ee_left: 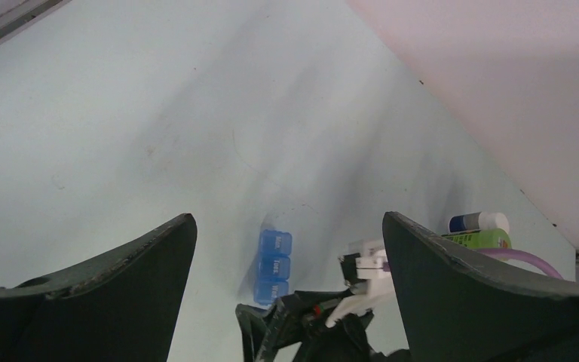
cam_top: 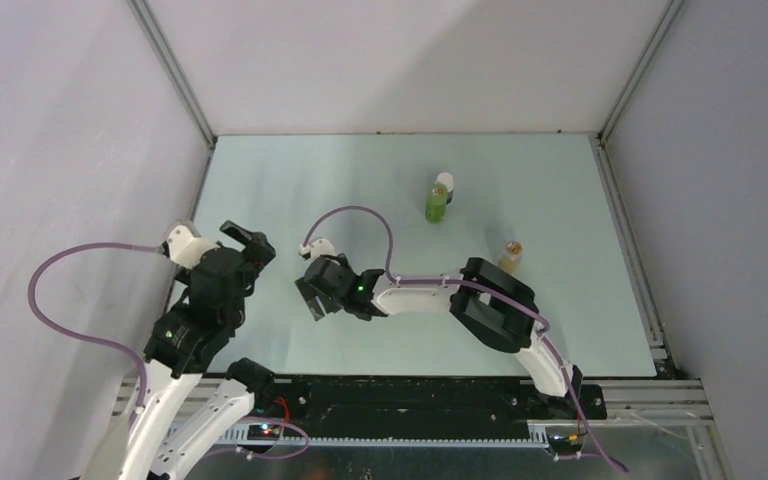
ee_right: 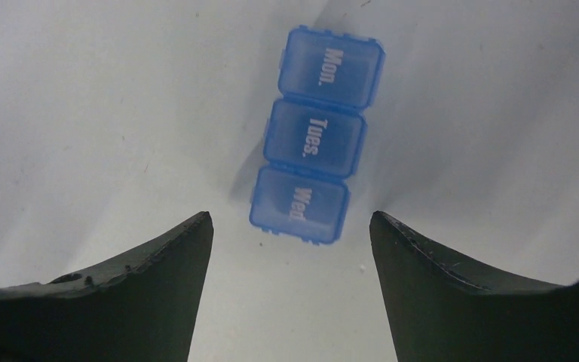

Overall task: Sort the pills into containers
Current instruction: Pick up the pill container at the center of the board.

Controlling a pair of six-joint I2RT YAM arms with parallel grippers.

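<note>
Right wrist view, item one: blue pill organiser [ee_right: 313, 136], three compartments marked Mon., Tues. and Wed., all lids down. It lies flat and slightly askew on the pale desk [ee_right: 83, 113], its Wed. end nearest the right hand [ee_right: 290, 219]. That hand has its jaws spread, empty, touching nothing that I can make out. Item two: left hand [ee_left: 288, 217], jaws fully apart and empty, looking across the desk at the organiser [ee_left: 274, 266]. Item three: green bottle [cam_top: 436, 203] with a white-capped bottle [cam_top: 445, 183] just behind it, and a small amber bottle [cam_top: 509, 256], all well apart from the organiser. No loose pills are visible. Likely step: taking hold of the organiser, or working a lid. To do it well, turn the wrist so the jaws straddle the strip's narrow width squarely, centre over one compartment, and descend straight so the light box does not skate. Pose: the right arm stretches low and leftward across the near desk, wrist pitched down and hiding the organiser from overhead. The left arm stands folded at the near left, hand raised.
</note>
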